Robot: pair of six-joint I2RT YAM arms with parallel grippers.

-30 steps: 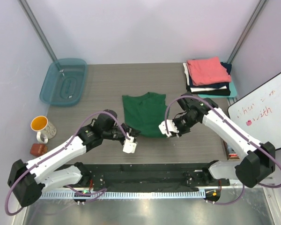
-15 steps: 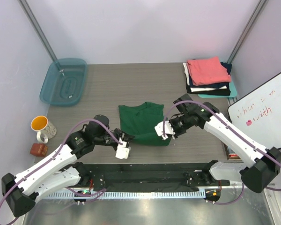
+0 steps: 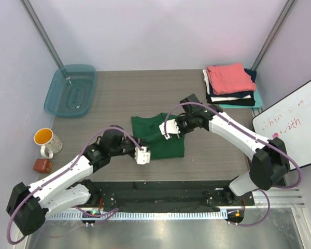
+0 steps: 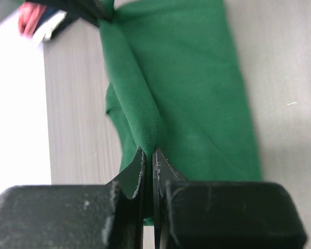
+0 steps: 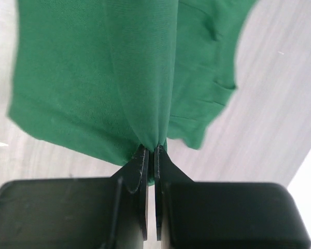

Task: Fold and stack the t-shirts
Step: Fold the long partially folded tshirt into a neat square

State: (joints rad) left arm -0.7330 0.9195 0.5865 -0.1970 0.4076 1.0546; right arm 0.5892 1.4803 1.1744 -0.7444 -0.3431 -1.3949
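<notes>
Right now both arms are pinching the dark green t-shirt, which is lying near the middle of the table, just ahead of the arm bases. The left gripper is clamping its jaws almost together on a ridge of cloth at the shirt's near-left edge. The right gripper is nipping the same ridge further back, toward the collar. Gripping two points along one line is probably letting the arms carry that side over as a straight crease, since the fold is running taut between them. The stack of folded shirts is sitting well apart at the far right corner, presumably awaiting this one.
</notes>
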